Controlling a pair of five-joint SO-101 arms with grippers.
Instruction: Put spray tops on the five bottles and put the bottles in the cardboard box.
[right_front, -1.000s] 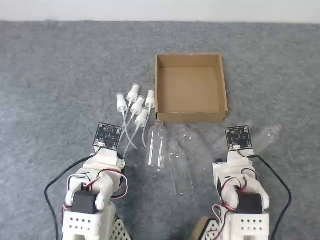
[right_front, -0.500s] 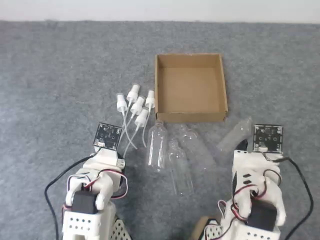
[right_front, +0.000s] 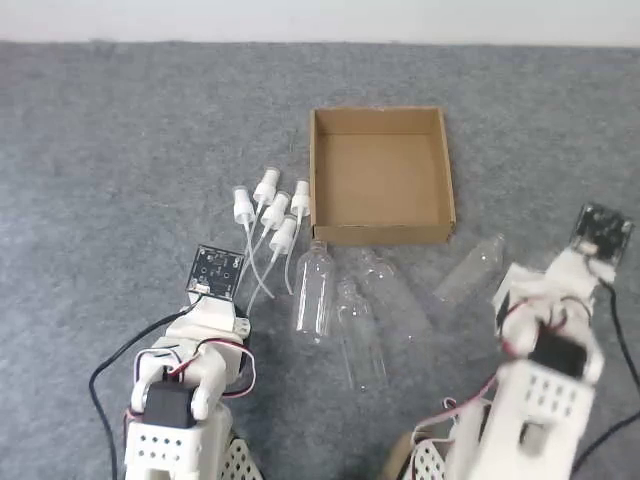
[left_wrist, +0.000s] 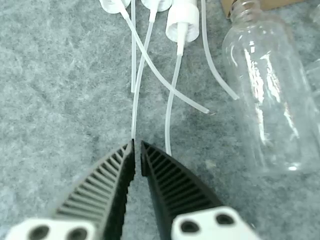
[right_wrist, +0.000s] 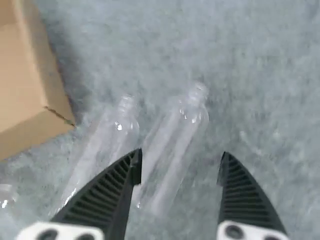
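Several white spray tops (right_front: 270, 207) with thin tubes lie left of the open cardboard box (right_front: 447, 180). Three clear bottles (right_front: 315, 290) lie uncapped in front of the box, and another bottle (right_front: 470, 268) lies further right. My left gripper (left_wrist: 136, 146) is shut and empty, its tips just short of the tube ends of the spray tops (left_wrist: 182, 20), with a bottle (left_wrist: 270, 100) beside it. My right gripper (right_wrist: 180, 157) is open above a lying bottle (right_wrist: 172, 145), which sits between the fingers. A second bottle (right_wrist: 102, 145) lies beside it, near the box corner (right_wrist: 30, 95).
Grey carpet covers the table. The left arm (right_front: 195, 360) sits at the near left and the right arm (right_front: 545, 340) at the near right, turned outward. Open carpet lies left of the spray tops and beyond the box.
The right arm has swung to the right and now covers the rightmost bottle in the high view. The left arm, bottles, spray tops and box have not moved.
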